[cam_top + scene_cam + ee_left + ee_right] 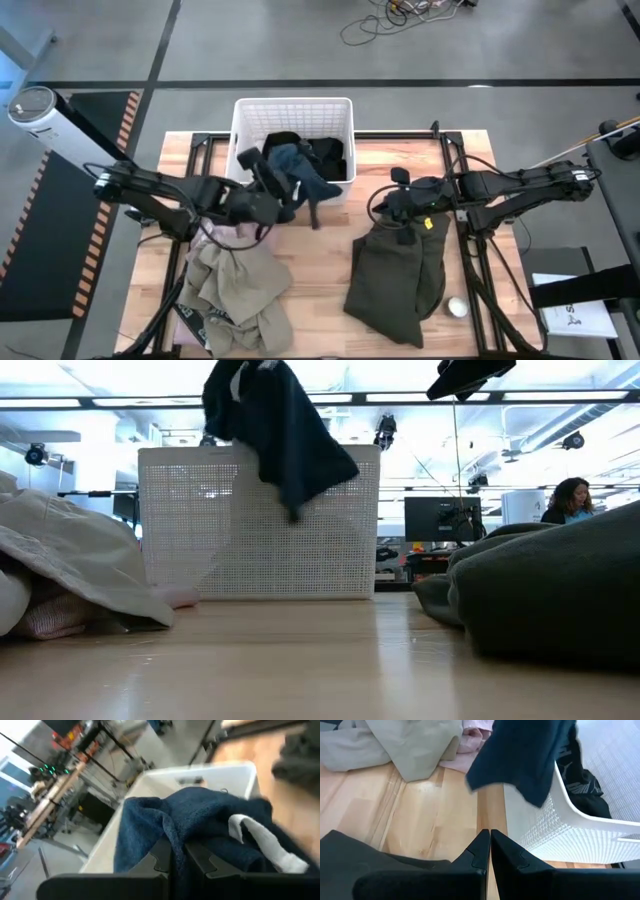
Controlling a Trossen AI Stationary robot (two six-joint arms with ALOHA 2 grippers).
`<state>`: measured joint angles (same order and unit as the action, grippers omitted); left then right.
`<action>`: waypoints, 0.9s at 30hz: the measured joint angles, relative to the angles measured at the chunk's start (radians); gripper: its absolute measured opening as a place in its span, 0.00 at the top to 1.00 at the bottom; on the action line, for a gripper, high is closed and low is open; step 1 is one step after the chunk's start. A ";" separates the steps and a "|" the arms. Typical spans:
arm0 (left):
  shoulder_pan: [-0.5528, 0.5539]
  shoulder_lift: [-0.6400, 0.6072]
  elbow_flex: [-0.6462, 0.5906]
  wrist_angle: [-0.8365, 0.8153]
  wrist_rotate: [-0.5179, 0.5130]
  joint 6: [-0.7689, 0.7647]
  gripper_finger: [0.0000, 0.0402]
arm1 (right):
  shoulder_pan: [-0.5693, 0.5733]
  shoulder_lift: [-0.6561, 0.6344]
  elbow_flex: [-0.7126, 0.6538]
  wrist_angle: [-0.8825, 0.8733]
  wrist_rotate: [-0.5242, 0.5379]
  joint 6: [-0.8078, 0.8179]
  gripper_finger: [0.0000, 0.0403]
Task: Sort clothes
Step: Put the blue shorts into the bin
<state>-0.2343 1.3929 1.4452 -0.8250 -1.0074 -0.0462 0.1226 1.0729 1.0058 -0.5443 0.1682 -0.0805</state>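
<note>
My left gripper [272, 197] is shut on a dark teal-blue garment [300, 170], held up over the near rim of the white bin [243, 125]. The garment hangs in front of the bin in the low view [285, 435]. A black garment [330, 155] lies in the bin. My right gripper [490, 845] is shut and empty above the far end of a dark olive garment [395, 275] that lies flat on the table. A khaki-tan garment [235, 285] lies heaped at the near left, over a pale pink shirt [472, 742]. My left gripper pinches a bunched fold of the teal-blue garment [172, 832] between its two fingers; how many layers, I cannot tell. The fingers come from the table's left. The garment hangs slack below them, its lower end [295, 510] clear of the table, in front of the bin's near wall.
Bare wood [320, 270] lies between the khaki heap and the olive garment. A small round white object [457, 307] sits near the right front. Black frame rails [470, 250] run along the table's sides. A person [570, 500] sits in the room beyond.
</note>
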 joint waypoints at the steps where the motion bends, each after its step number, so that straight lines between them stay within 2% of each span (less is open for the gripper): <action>1: 0.005 -0.014 0.000 0.035 -0.002 0.032 0.99 | 0.000 0.000 0.000 0.005 0.000 -0.001 1.00; 6: 0.032 -0.064 0.001 0.184 -0.005 0.193 0.99 | 0.000 0.000 0.000 0.008 0.000 -0.007 1.00; 17: 0.182 -0.102 0.048 0.162 0.004 0.302 0.99 | 0.000 0.000 0.000 0.049 0.000 -0.010 1.00; 23: 0.301 -0.090 0.042 0.123 0.212 0.267 0.96 | 0.000 0.000 0.000 0.057 0.000 -0.021 1.00; 27: 0.344 -0.071 0.010 0.093 0.241 0.246 0.95 | 0.000 0.000 0.000 0.056 0.000 -0.022 1.00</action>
<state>0.1099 1.3218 1.4555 -0.7323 -0.7666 0.2001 0.1223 1.0729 1.0058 -0.4880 0.1684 -0.1024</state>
